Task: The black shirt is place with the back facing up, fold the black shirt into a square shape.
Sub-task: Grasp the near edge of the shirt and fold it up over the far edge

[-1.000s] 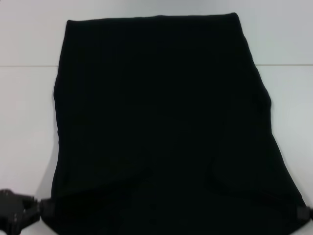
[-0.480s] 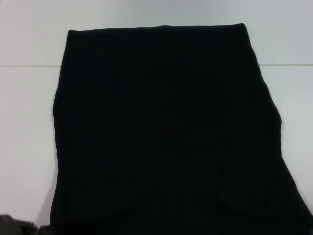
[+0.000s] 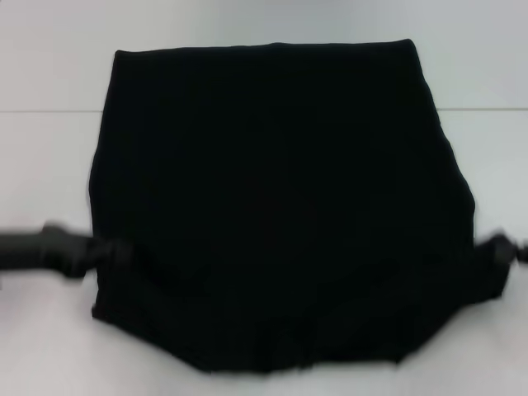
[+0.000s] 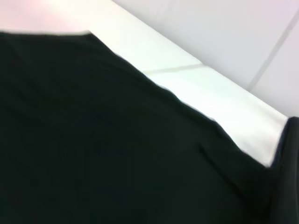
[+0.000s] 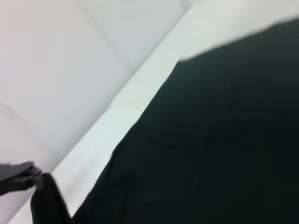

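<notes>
The big white table [image 3: 49,66] is under everything. On it, filling the middle of the picture, lies the soft black shirt [image 3: 272,181]. Its sides look folded in already, and its near edge is lifted and bunched, so I think the last fold up to a square is only partway done. My left gripper [image 3: 103,252] at the lower left and my right gripper [image 3: 495,252] at the lower right each pinch a shirt corner tight.
</notes>
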You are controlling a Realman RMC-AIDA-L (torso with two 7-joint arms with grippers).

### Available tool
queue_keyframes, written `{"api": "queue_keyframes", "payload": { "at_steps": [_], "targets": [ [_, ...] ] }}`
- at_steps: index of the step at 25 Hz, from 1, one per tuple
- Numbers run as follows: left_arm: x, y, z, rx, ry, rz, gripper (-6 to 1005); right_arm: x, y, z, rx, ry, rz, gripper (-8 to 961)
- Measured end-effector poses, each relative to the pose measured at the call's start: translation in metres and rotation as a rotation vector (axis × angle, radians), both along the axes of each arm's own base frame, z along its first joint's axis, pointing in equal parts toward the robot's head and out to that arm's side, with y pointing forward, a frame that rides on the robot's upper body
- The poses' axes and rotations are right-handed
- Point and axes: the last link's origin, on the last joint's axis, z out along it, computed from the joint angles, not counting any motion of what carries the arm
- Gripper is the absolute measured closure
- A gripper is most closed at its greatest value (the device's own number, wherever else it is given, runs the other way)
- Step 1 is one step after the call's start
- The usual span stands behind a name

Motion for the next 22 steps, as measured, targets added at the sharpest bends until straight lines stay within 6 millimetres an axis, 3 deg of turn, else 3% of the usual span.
{"api": "queue_keyframes", "payload": {
  "at_steps": [5,6,7,13,22],
  "targets": [
    [0.030,0.060,-0.002,0.096,0.023,0.013,979,-0.020,0.049,-0.004,0.092,-0.019,-0.048,897],
    [0.030,0.060,-0.002,0.096,0.023,0.013,979,-0.024,0.058,-0.006,0.112,-0.031,-0.056,896],
    [0.042,0.088,-0.004,0.180,0.055,0.038,979,-0.029,0.066,-0.008,0.126,-0.039,-0.059,895],
    [0.057,0.129,-0.012,0.325,0.118,0.079,979,-0.048,0.119,-0.022,0.242,-0.137,-0.140,889],
    [0.072,0.171,-0.022,0.505,0.233,0.132,975,-0.070,0.158,-0.026,0.324,-0.208,-0.221,881]
  ]
}}
